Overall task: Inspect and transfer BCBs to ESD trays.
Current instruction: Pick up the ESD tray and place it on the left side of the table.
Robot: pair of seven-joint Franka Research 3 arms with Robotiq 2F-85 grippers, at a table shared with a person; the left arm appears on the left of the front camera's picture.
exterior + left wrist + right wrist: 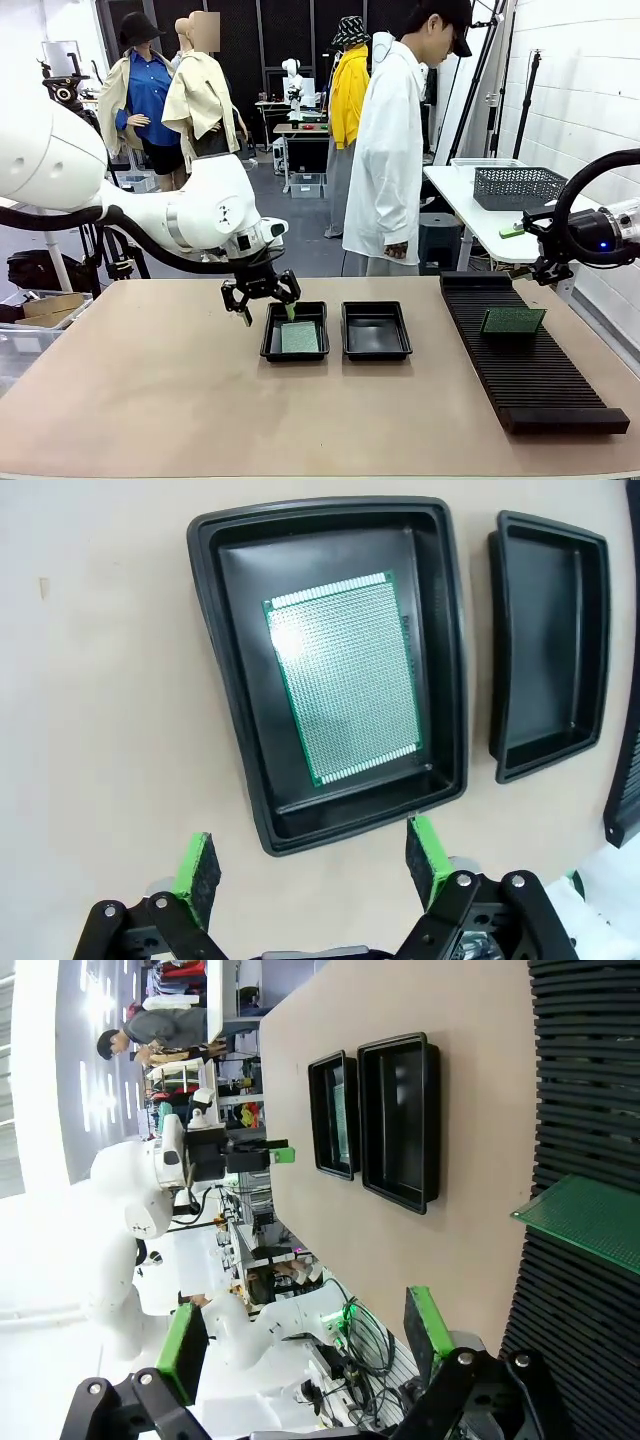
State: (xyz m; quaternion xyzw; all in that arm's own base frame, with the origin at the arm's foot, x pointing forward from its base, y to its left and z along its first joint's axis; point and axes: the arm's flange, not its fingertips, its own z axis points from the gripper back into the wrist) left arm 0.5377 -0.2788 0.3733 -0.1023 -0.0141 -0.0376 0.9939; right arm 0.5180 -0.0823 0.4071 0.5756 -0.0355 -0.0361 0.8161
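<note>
Two boards are what I count from here.

Front view: the left tool (262,296) hangs over the far left corner of the loaded tray (268,340), fingers apart and holding nothing. That tray sits mid-desk (150,400) with the first BCB (299,338) flat inside it. The empty tray (375,335) is just beside it, toward the desk's right edge. The rack (540,390) runs along that right edge, and the second BCB (513,320) rests near its far end. The right tool (535,248) hovers above the far right corner.

Left wrist view: the left tool's fingers (195,865) stand wide apart over bare desk, just short of the loaded tray's rim. The first BCB lies beyond them, its long axis along the tray's.

Right wrist view: the right tool's pads (425,1330) are spread with nothing between them. The second BCB sits ahead and off to one side of the fingers, apparently propped on the ridges, with its long axis across the rack's width.

My read is that the second BCB is the one left to move. It lies on the right tool's side, the right arm is clearly the nearer, and the empty tray sits between rack and loaded tray.
</note>
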